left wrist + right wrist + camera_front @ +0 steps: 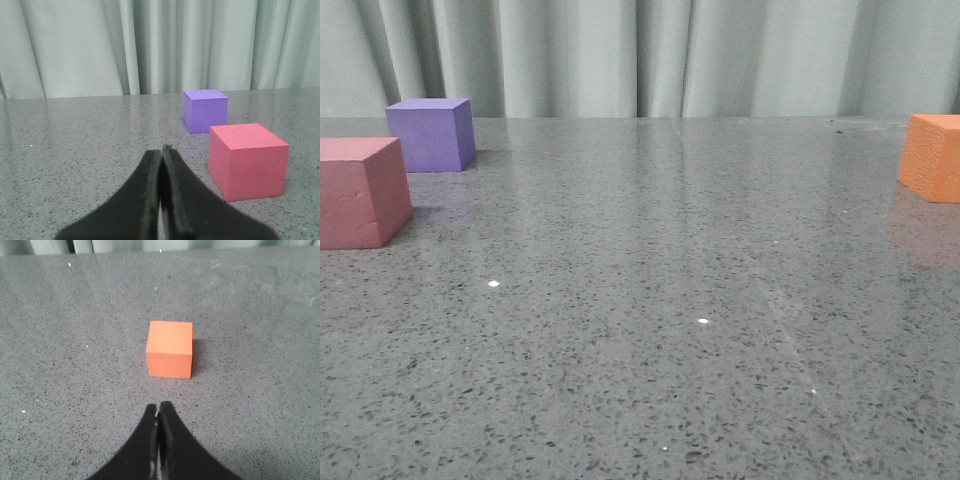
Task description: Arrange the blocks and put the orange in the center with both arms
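Note:
The pink-red cube (358, 190) sits at the table's left edge, with the purple cube (432, 133) just behind it. The orange cube (932, 155) sits at the far right, cut by the frame edge. No gripper shows in the front view. In the left wrist view my left gripper (161, 150) is shut and empty, with the pink-red cube (247, 160) and purple cube (205, 110) ahead of it and to one side. In the right wrist view my right gripper (158, 407) is shut and empty, a short way back from the orange cube (170, 349), which shows faint dents on its near face.
The speckled grey stone table (650, 300) spreads between the cubes. A pale pleated curtain (640, 55) hangs behind the table's far edge.

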Robot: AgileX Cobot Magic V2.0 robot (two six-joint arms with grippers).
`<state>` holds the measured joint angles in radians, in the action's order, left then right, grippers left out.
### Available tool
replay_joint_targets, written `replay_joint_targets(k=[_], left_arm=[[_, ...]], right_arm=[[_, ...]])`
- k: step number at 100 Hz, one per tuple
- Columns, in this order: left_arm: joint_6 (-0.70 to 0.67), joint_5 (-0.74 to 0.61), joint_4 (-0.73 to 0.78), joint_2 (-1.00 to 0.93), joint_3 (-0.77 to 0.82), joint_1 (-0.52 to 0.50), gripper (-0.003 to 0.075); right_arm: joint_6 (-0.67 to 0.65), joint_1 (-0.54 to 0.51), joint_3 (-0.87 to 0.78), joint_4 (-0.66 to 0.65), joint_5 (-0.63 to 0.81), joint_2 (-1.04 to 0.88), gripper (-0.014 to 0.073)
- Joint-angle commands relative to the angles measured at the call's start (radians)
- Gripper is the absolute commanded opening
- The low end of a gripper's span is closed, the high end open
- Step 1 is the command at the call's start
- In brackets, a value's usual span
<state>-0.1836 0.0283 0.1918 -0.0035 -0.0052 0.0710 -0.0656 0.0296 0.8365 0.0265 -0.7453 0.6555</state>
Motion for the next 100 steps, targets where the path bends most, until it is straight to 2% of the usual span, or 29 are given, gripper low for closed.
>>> replay_joint_targets(k=[1, 24, 29, 34, 41, 56, 62, 73, 100], left_arm=[[-0.002, -0.083, -0.006, -0.033, 0.055, -0.001, -0.0019], [-0.002, -0.083, -0.006, -0.033, 0.055, -0.001, -0.0019], [-0.002, -0.083, -0.006, -0.033, 0.055, -0.001, -0.0019], [-0.002, -0.083, -0.006, -0.033, 0.055, -0.001, -0.0019], [-0.002, -0.083, -0.006, -0.033, 0.055, -0.001, -0.0019], [-0.002, -0.083, -0.006, -0.033, 0.055, -0.001, -0.0019], [-0.002, -0.083, -0.006, -0.033, 0.055, -0.001, -0.0019], [-0.002, -0.083, -0.006, -0.033, 0.055, -0.001, -0.0019], [-0.002, -0.083, -0.006, -0.033, 0.055, -0.001, -0.0019]], right_arm=[[0.007, 0.0, 0.073, 0.017, 0.041, 0.082, -0.0067], [0.007, 0.0, 0.081, 0.062, 0.087, 0.184, -0.0064], [0.007, 0.0, 0.081, 0.062, 0.092, 0.197, -0.0041], [0.007, 0.0, 0.081, 0.061, 0.093, 0.206, 0.0018], [0.007, 0.0, 0.081, 0.061, 0.1, 0.212, 0.0172], [0.007, 0.0, 0.081, 0.06, 0.177, 0.214, 0.0675], [0.007, 0.0, 0.084, 0.056, 0.215, 0.215, 0.064], [0.007, 0.0, 0.109, 0.051, 0.252, 0.239, 0.0635], [0.007, -0.002, 0.252, -0.009, 0.213, 0.423, 0.0635]])
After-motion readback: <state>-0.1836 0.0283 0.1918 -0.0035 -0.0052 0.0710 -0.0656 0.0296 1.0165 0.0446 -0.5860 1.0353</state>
